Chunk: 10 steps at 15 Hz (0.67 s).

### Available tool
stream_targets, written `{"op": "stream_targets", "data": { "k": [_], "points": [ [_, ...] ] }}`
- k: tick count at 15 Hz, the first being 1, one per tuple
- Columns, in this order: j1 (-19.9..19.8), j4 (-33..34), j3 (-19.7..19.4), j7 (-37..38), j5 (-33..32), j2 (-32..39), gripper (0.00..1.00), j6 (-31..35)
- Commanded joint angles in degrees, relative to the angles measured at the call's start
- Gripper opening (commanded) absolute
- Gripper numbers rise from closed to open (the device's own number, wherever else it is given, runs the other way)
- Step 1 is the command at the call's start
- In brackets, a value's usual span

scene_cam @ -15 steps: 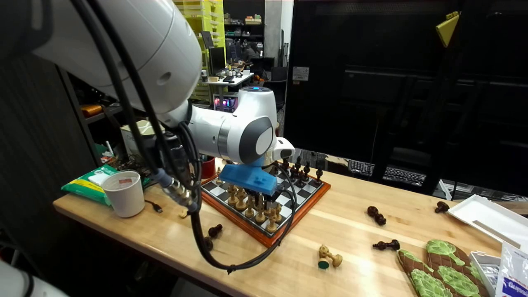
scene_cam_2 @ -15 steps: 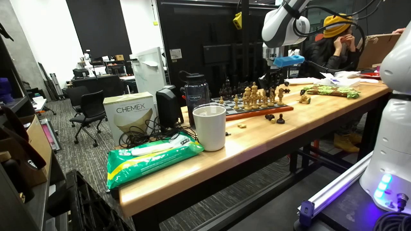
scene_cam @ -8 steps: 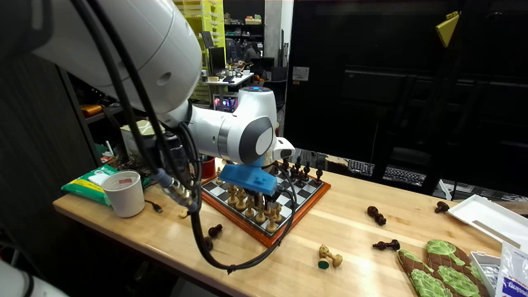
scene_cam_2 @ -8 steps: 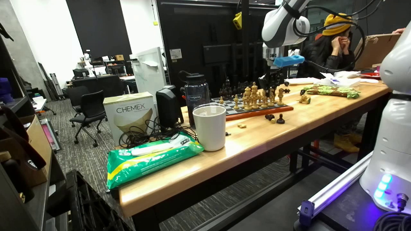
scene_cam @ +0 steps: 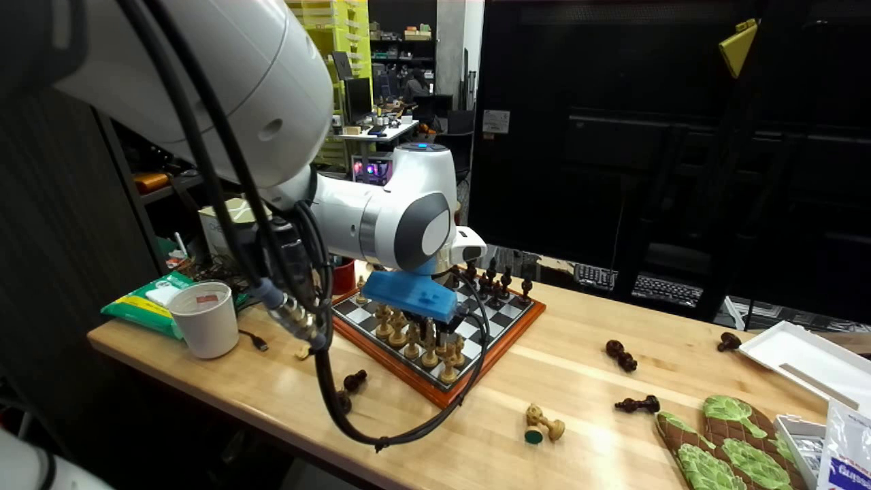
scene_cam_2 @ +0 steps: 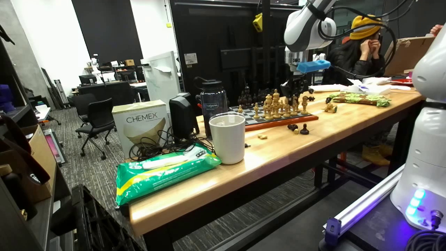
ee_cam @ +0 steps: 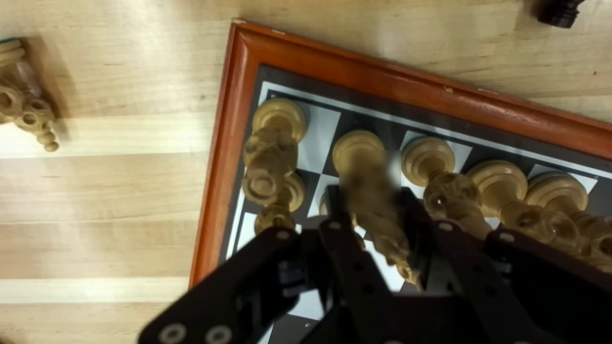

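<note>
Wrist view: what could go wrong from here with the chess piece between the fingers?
A neighbouring light piece stands close beside the gripper, so a sideways move might topple it. The gripped piece could slip or tilt: the contact is blurred here, so how firm the hold is cannot be judged.

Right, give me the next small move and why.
Probably lift the gripper straight up a little: in the wrist view it looks shut on a pale chess piece, and other pieces stand close on both sides, so sideways motion might knock them.
</note>
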<state>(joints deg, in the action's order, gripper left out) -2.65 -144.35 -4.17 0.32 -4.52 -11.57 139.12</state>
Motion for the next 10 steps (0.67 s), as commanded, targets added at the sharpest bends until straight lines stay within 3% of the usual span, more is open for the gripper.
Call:
{"op": "stream_targets", "data": {
  "k": [1,8,10],
  "points": [
    [-0.3,0.2,0.4,-0.6,0.4,-0.6,0.29,-0.8],
    [-0.3,0.5,0.5,-0.3,0.1,-1.0,0.37,-1.1],
    [-0.3,0.6,0.6,-0.2,0.0,-1.1,0.35,-1.1]
  ]
}}
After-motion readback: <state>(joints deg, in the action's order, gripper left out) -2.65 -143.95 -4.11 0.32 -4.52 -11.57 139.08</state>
